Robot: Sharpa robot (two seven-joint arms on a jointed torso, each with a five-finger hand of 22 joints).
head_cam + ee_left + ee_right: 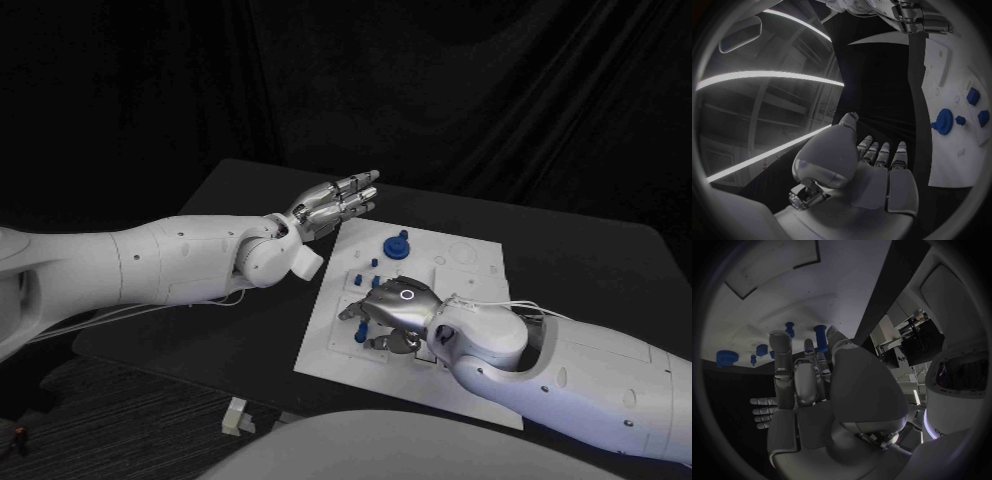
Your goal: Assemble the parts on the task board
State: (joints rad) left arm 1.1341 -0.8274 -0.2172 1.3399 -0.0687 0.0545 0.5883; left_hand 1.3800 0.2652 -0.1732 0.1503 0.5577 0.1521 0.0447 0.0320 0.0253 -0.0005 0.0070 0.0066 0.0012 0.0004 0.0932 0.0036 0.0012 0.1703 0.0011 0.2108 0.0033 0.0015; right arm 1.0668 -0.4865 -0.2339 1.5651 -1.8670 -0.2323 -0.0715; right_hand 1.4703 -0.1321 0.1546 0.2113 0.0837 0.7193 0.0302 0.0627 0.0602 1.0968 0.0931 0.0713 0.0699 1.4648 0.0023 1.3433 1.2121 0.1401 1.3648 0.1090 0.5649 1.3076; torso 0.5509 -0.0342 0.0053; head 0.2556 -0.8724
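Right hand [400, 312] raised over the task board [469, 262], fingers [781, 347] extended above small blue parts [369, 281]; whether they grasp one, cannot tell. Left hand [336, 203] hovers off the board's far-left edge, fingers straight, released, empty. Blue gear [394, 246] stands on the board. Board lies mid-bench [577, 260].

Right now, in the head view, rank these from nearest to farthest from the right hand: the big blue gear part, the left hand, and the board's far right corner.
From the right hand, over the near half of the task board:
1. Blue gear part, standing toward the board's far edge.
2. Board's far right corner and the left hand, raised off the board's far left corner: too close to call.
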